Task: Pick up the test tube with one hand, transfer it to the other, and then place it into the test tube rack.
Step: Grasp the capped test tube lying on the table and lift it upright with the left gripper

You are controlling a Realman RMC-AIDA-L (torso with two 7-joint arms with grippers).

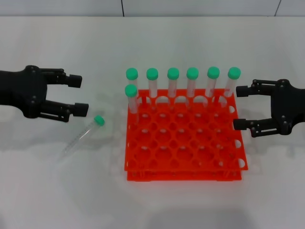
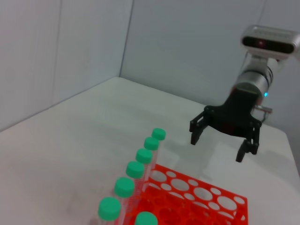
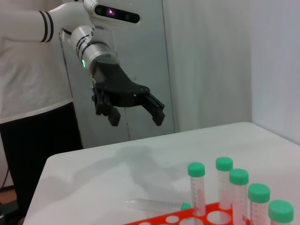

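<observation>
The test tube (image 1: 83,136) lies on the white table, its green cap (image 1: 99,120) pointing toward the orange-red test tube rack (image 1: 183,168). In the right wrist view the same test tube (image 3: 152,205) lies just beyond the rack's edge. My left gripper (image 1: 77,95) hovers open and empty, up and to the left of the tube's cap; the right wrist view shows this left gripper (image 3: 136,119) well above the table. On the rack's right side my right gripper (image 1: 240,108) is open and holds nothing. The left wrist view shows this right gripper (image 2: 218,147) beyond the rack's far side.
Several green-capped tubes (image 1: 173,83) stand upright along the rack's back row, and one more tube (image 1: 131,98) stands in the second row at the left. The same row of tubes (image 2: 143,157) shows in the left wrist view. Walls close off the table's far side.
</observation>
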